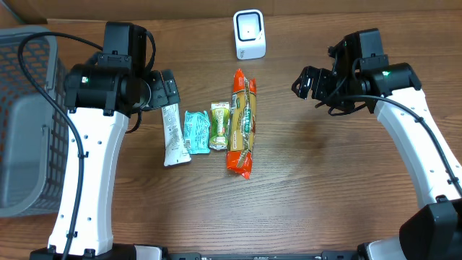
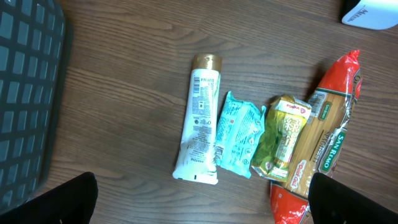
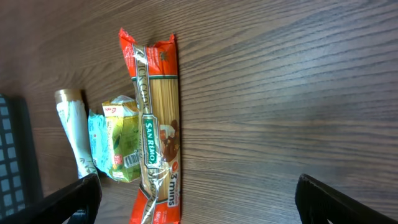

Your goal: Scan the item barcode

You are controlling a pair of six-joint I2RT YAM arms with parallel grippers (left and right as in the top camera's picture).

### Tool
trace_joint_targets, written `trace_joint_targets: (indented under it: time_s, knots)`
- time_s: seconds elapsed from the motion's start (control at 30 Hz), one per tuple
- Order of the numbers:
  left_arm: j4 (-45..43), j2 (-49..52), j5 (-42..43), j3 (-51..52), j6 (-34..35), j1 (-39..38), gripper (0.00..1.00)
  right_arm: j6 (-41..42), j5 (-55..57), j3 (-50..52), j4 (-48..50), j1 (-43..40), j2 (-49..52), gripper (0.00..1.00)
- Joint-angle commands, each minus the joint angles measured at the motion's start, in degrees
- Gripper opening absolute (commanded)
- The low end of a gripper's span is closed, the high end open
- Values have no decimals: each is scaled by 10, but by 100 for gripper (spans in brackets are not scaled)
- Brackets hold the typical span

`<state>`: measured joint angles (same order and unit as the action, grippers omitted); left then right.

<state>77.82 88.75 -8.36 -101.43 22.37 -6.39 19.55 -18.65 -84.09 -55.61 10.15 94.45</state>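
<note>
Wood-grain worktop [image 1: 310, 180] fills my overhead view, with a strip of brown wall along the back edge.

At the far left stands a grey basket [image 1: 22, 144] with mesh walls. Its grey floor shows through the open top, and none of the four goods is inside it.

Next comes my left gripper [image 1: 170, 88], its fingers spread wide apart and holding nothing. It hangs over the capped end of a white tube [image 1: 171, 135]. In the left wrist view the two finger tips sit at the bottom corners, with the goods between them.

The goods lie flat in a close row at the middle of the worktop. The white tube with its gold cap comes first. A teal packet [image 1: 195, 132] lies against it, and a green packet [image 1: 219, 126] touches that one. A long red and yellow spaghetti pack [image 1: 242, 123] is pressed against the green packet's right side. The green packet carries what looks like a small barcode patch.

Behind the row, near the back edge, a white scanner [image 1: 249, 34] stands upright, apart from the goods.

On the right, my right gripper [image 1: 303, 83] hovers over bare wood, well clear of the spaghetti pack, fingers also wide apart and gripping nothing.
</note>
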Motion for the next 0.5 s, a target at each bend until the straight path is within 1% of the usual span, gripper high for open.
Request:
trace_joint_targets:
  time_s: [0.0,0.2,0.47]
  knots:
    - [-1,4,5,-6,4,0,100,-21,0,10,-1,0,0,100]
    - [-1,4,5,-6,4,0,100,-20,-1,38,19,0,0,100]
    - [-1,4,5,-6,4,0,99,-20,-5,40,30,0,1,100]
